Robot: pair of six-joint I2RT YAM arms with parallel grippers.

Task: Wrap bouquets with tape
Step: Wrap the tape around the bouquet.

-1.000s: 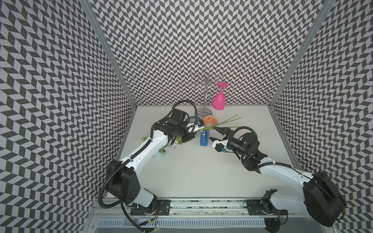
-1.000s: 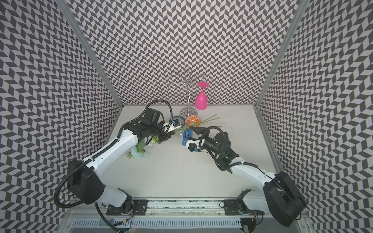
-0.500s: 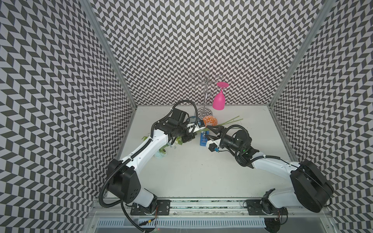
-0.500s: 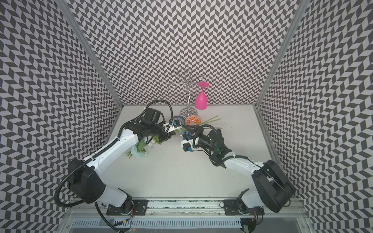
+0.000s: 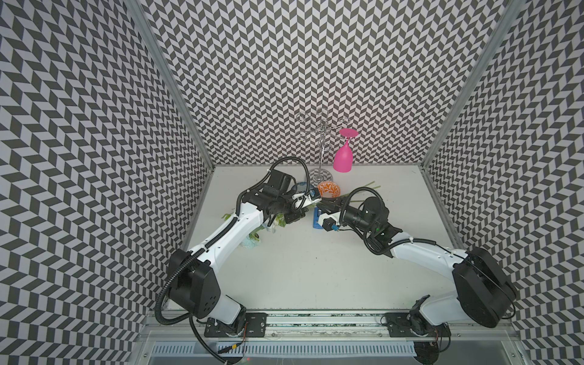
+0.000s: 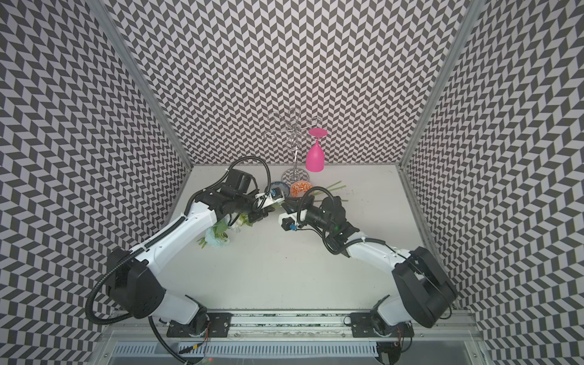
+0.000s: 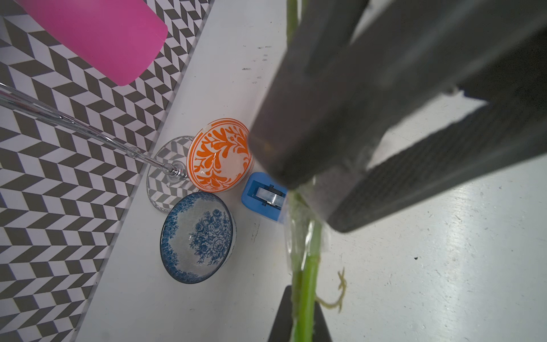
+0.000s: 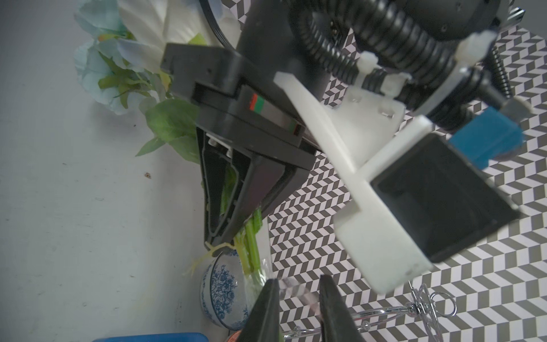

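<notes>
Now, bouquets (image 6: 215,235): blooms held above the table (image 5: 300,268), eight o'clock of the left gripper (image 8: 217,247); stems (image 7: 307,281) run toward two o'clock.
left gripper: fingers clamped on the stems.
tape (image 7: 260,195): blue dispenser on the table, seven o'clock of the orange bowl (image 5: 328,189); clear film (image 7: 296,237) wraps the stems.
right gripper (image 8: 299,281): fingers near together about the filmed stems; whether they pinch, I cannot tell.
handling: probably light, thin, springy; hold the stems below the leaves, beside the film.
</notes>
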